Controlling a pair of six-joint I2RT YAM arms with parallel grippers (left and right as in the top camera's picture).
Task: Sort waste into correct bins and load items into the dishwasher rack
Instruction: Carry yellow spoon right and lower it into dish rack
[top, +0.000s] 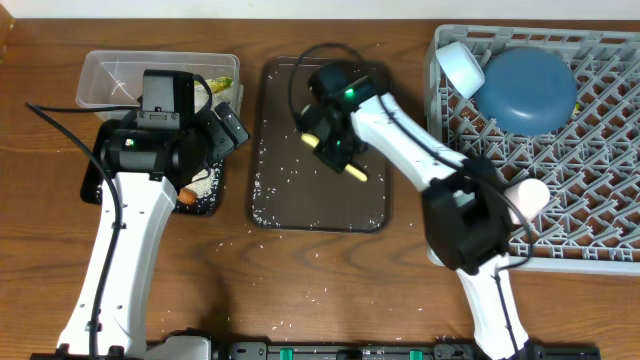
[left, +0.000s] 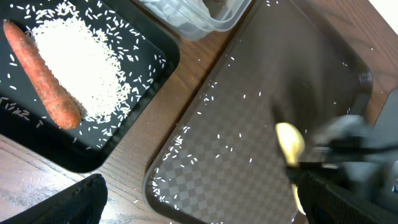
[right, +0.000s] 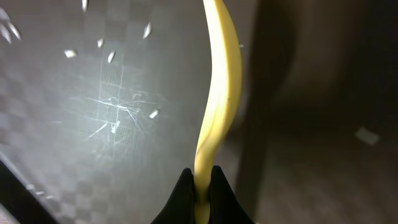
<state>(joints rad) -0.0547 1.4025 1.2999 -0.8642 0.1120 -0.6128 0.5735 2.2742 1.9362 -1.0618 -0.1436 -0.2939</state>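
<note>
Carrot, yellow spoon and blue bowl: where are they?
carrot (left: 43, 78), left wrist view, middle of its orange body.
yellow spoon (right: 227, 93), right wrist view, on its handle.
blue bowl (top: 528, 88), overhead view, middle of the bowl.

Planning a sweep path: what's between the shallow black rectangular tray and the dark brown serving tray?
Only a narrow strip of wooden table, with stray white rice grains at its edges; clearest in the left wrist view.
</note>
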